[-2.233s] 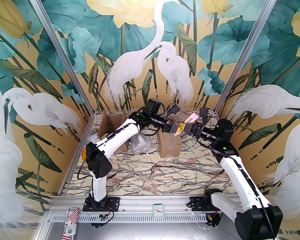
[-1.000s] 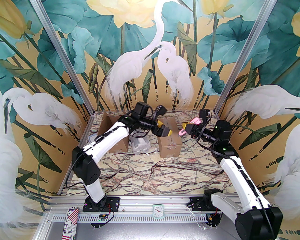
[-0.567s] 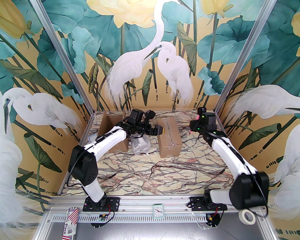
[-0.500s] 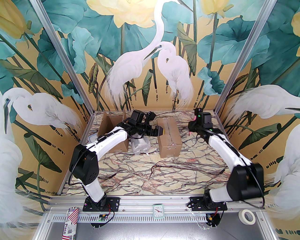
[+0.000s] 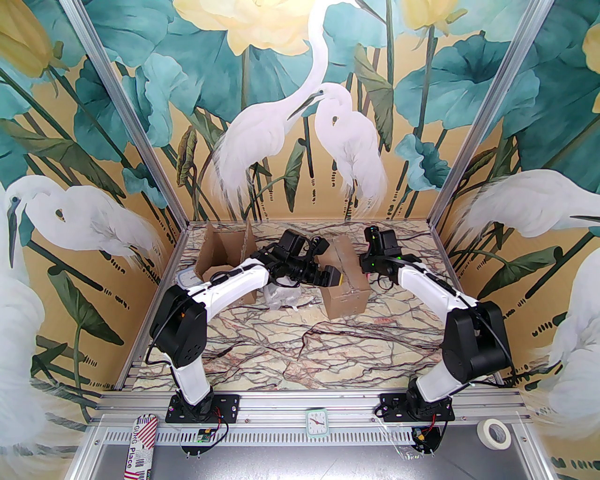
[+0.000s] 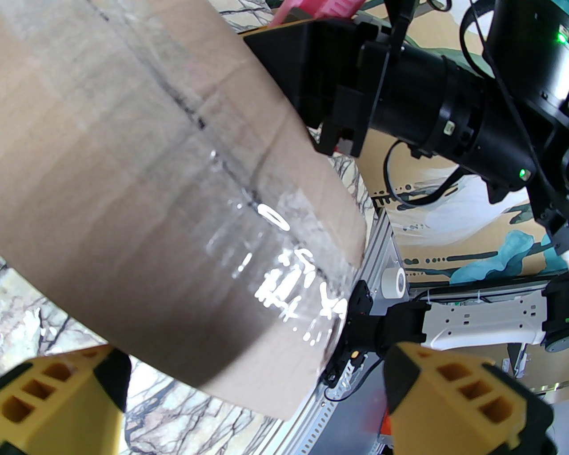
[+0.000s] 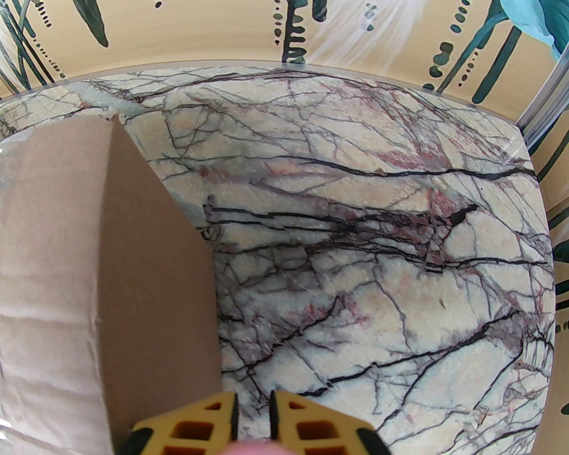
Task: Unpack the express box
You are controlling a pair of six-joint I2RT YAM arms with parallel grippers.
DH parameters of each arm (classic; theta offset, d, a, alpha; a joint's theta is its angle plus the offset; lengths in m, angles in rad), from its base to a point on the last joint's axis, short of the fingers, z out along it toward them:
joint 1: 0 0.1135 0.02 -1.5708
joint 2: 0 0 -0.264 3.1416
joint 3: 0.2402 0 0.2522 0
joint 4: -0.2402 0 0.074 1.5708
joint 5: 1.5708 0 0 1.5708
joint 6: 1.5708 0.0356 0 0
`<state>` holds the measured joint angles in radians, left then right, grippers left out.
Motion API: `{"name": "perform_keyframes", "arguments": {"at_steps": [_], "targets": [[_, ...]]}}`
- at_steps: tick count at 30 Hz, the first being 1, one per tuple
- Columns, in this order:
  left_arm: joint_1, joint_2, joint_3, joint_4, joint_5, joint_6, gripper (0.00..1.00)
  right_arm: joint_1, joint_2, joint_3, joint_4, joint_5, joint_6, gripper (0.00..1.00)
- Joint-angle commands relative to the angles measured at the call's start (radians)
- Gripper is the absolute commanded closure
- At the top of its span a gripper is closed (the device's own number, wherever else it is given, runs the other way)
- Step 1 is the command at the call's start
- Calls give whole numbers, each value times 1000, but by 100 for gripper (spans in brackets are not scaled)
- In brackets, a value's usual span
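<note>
Holds the left gripper [image 5: 334, 277] wide open just beside the left edge of a sealed, clear-taped brown cardboard box [image 5: 348, 262]. Has it on the veined marble table [image 5: 328, 347], mid-rear, long axis near-to-far. Pinches a pink plastic tool [image 6: 311, 5], mostly cut off, in the nearly closed right gripper [image 7: 253, 411].

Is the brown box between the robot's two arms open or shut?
Shut. The cardboard box has flat top flaps, and shiny clear tape covers the seam between them. Whether the tape is slit, I cannot tell.
</note>
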<state>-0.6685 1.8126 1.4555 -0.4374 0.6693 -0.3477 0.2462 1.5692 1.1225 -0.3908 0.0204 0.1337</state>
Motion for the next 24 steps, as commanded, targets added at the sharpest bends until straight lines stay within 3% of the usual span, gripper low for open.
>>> {"name": "perform_keyframes", "arguments": {"at_steps": [1, 8, 15, 20, 24], "targets": [[-58, 1, 7, -5, 69, 15, 1, 35, -75, -41, -51, -69, 17, 98], [-75, -136, -73, -41, -66, 26, 0, 21, -190, -112, 12, 53, -9, 97], [-52, -231, 5, -142, -298, 197, 0, -64, -163, 16, -2, 136, -20, 98], [37, -112, 165, -166, -287, 283, 1, -63, -149, 82, 38, 33, 7, 98], [95, 46, 331, -193, -208, 312, 0, -52, -43, 158, -17, 50, 15, 98]]}}
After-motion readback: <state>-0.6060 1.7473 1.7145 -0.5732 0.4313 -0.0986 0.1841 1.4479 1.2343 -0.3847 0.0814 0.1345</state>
